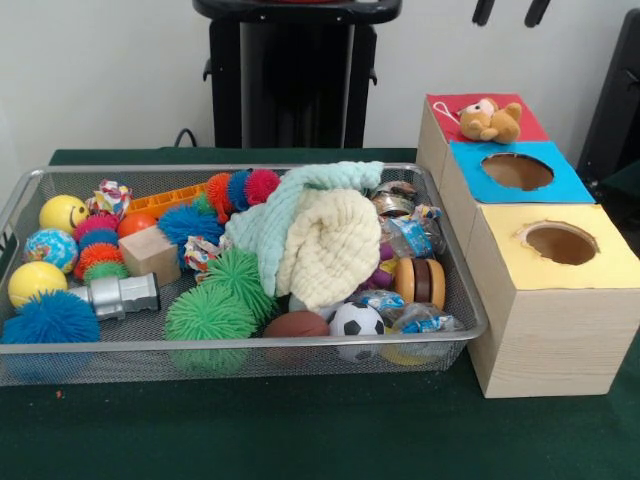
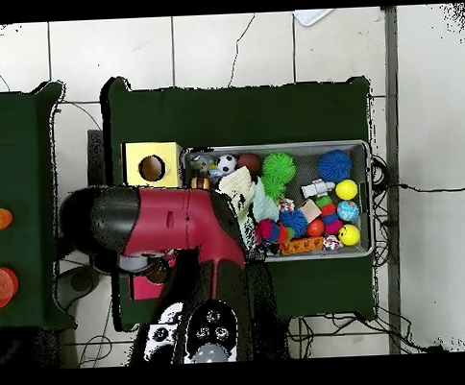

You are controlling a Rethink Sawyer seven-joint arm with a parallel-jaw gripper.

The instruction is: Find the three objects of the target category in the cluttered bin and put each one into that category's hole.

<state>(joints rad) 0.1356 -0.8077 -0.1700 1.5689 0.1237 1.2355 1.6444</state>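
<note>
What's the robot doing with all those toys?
Right now it isn't holding any toy. Its gripper only peeks in at the top, above the boxes. A small orange-tan stuffed toy lies on the red-topped box, over where its hole would be. The wire basket is full of balls, with cloths piled in the middle.

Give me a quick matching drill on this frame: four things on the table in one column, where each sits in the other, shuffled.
Things:
1. orange-tan plush toy
2. soccer ball
3. yellow smiley ball
4. cream cloth

Places:
A. far left corner of the cluttered bin
B. draped over the toys mid-bin
C. on the red top, over the hole
D. against the bin's near rim, beside the brown football

Pairs: 1-C, 2-D, 3-A, 4-B
</note>
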